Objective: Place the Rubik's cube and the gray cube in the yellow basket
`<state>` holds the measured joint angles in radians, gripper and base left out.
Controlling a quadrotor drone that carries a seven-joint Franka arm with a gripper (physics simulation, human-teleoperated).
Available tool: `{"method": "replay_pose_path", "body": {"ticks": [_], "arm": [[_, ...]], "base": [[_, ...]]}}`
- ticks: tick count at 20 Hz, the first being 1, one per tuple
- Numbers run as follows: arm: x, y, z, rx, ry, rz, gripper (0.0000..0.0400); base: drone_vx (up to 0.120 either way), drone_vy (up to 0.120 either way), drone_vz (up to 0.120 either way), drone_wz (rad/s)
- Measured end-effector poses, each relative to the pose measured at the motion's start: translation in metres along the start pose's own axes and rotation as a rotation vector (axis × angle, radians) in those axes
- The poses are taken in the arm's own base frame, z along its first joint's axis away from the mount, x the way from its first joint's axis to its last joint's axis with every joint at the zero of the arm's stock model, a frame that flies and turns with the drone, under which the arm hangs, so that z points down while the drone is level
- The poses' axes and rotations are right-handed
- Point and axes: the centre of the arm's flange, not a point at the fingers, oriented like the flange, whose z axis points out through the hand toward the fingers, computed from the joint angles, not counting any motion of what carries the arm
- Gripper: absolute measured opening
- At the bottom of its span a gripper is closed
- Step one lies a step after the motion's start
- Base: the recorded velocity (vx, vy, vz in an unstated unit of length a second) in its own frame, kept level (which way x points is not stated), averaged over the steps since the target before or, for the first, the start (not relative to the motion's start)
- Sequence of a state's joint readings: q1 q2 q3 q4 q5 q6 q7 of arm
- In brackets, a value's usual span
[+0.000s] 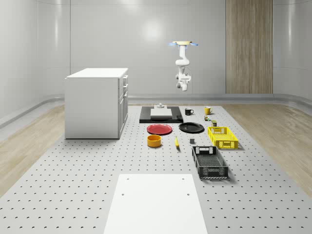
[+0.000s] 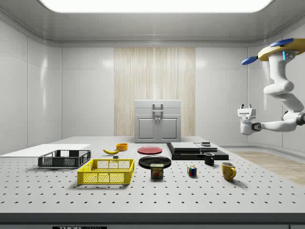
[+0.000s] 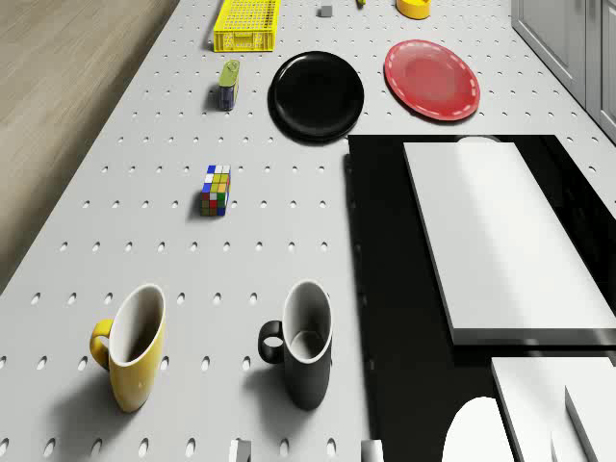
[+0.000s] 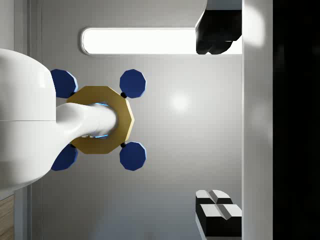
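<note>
Hovering high at the far end of the worktop point(image 1: 97, 161), beyond the black mug point(image 1: 188, 111), the drone point(image 1: 184, 44) hangs its arm down with the tool point(image 1: 183, 87) well clear of everything. In the whole-scene view the Rubik's cube point(image 1: 206, 118) sits just beyond the yellow basket point(image 1: 223, 137), and the gray cube point(image 1: 192, 141) lies near the basket on the whole-scene view's left. Neither is in the basket yet, so I judge the reach for the first cube is the step in hand. From the side, the tool is far above the Rubik's cube, which stands between a tin point(image 2: 157, 171) and the yellow mug point(image 2: 228, 170). A good descent should come straight down into that gap. In the drone view the cube stands alone on bare worktop, slightly turned, so I would square the fingers to two flat faces first. The wrist view looks up at the drone, and the tool's fingers point(image 4: 217, 212) are spread wide with nothing between them, ready for a grasp.
</note>
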<state>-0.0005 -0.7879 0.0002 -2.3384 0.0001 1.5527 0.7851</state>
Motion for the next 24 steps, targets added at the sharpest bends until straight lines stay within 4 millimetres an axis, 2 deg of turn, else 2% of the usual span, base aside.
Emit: {"method": "replay_pose_path", "body": {"ticks": [3,7,12,17,24], "arm": [[-0.002,0.002,-0.023,0.002,0.002,0.000,0.0400],[-0.002,0.002,-0.050,0.004,0.004,0.000,0.0400],[-0.001,0.001,-0.075,0.007,0.007,0.000,0.0400],[0.000,0.000,-0.087,0.009,0.009,0.000,0.0400],[0.000,0.000,-0.092,0.013,0.013,0.000,0.0400]], "base": [[0.000,0.013,0.000,0.000],[0.010,0.120,0.000,0.000],[0.120,0.120,0.000,0.000],[0.120,0.120,0.000,0.000],[0.120,0.120,0.000,0.000]]}}
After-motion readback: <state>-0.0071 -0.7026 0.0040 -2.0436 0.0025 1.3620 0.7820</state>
